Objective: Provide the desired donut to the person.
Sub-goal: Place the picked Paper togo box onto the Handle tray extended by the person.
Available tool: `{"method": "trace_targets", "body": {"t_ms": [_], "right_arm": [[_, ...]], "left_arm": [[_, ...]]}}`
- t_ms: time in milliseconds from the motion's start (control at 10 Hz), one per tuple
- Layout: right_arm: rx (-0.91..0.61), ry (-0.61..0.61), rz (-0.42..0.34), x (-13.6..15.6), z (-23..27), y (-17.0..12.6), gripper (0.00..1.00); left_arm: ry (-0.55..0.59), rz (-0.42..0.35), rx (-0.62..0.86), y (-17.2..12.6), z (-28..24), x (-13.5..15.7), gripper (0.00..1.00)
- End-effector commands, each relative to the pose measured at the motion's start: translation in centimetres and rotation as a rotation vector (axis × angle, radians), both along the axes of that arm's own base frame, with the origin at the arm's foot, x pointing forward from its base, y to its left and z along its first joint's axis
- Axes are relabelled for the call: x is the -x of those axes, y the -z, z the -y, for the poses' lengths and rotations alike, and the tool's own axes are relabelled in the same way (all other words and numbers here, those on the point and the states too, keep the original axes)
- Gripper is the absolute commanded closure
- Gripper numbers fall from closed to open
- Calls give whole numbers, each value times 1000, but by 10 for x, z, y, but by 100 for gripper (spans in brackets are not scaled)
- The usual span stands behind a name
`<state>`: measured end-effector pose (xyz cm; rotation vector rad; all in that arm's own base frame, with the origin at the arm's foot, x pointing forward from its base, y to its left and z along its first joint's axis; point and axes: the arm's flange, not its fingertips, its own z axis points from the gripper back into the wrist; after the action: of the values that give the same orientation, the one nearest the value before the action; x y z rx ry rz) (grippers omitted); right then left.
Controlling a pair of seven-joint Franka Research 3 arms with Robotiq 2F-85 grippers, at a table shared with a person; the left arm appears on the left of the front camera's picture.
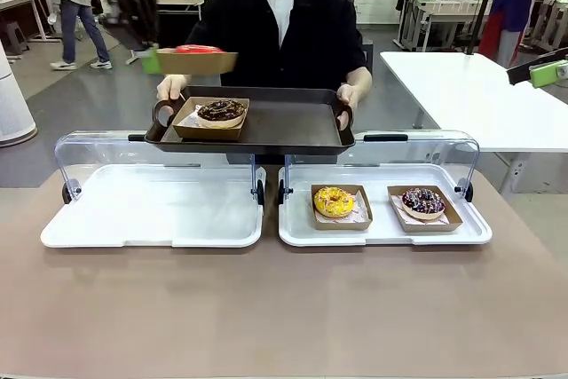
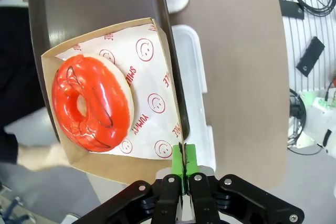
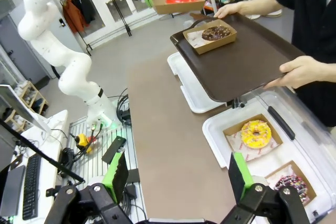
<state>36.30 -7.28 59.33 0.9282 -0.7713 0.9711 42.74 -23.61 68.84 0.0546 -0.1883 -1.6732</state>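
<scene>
The left gripper [image 2: 183, 174], fingers pinched tight on the rim of the red donut's carton [image 2: 152, 103], holds it above the tray [image 1: 284, 135] in the person's hands [image 1: 348, 95], at ten o'clock. Such a thin edge grip could let the carton tip and the red donut [image 2: 92, 100] slide. The tray already carries a chocolate donut [image 1: 220, 110]; the white bin [image 1: 382, 228] at four o'clock holds a yellow donut [image 1: 334, 201] and a dark sprinkled donut [image 1: 423, 201]. The right gripper [image 3: 178, 174] stands wide open, empty.

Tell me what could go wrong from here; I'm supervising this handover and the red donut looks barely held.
1. The left gripper pinches only the thin edge of the cardboard tray carrying the red donut, raised beside the person's brown tray; it might tilt or slip.
2. The chocolate donut already sits at that end of the brown tray, so the landing may crowd it.
3. The person's hand is close below.
</scene>
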Motion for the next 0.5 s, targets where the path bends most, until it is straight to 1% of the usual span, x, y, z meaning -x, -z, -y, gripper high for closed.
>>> {"method": "trace_targets", "body": {"t_ms": [0, 200, 300, 400], "right_arm": [[-14, -9, 12, -1, -2, -1, 0], [-14, -9, 12, -1, -2, -1, 0], [-14, -9, 12, -1, -2, -1, 0], [-14, -9, 12, -1, -2, -1, 0]], "left_arm": [[43, 48, 46, 0, 21, -8, 99], [98, 69, 74, 19, 53, -14, 99], [108, 67, 88, 28, 67, -21, 99], [88, 61, 96, 39, 79, -27, 99]]}}
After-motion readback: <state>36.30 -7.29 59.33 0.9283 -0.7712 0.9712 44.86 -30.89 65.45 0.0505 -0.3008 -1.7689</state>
